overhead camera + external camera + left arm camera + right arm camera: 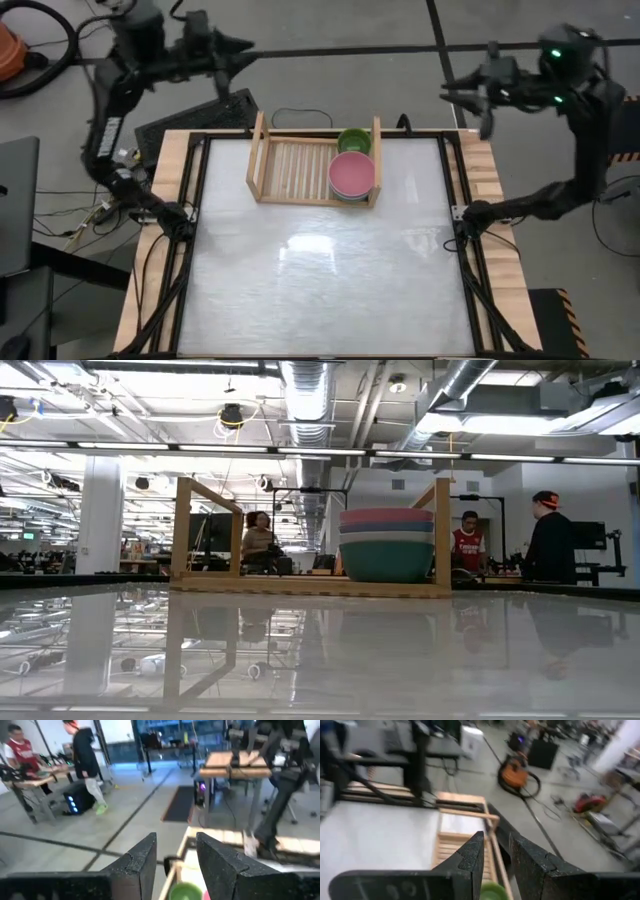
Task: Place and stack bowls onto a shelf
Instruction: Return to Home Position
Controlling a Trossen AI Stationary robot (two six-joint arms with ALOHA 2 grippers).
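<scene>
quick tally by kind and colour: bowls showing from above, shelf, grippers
pink round plastic bowl, topping a stack: 1
green round plastic bowl: 1
light wooden slatted shelf: 1
left gripper, right gripper: 2
total: 5

Light wooden shelf (295, 168) sits flat, slatted base mostly bare. Nested bowl stack (352, 176), pink on top and teal at bottom, fills the shelf's right end. Single green bowl (354, 141) just beside it, same end.

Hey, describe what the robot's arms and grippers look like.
The left arm and right arm are black jointed links; the right arm carries green lights. The left gripper and right gripper each have two matte black wedge-shaped fingers with notched inner edges.
</scene>
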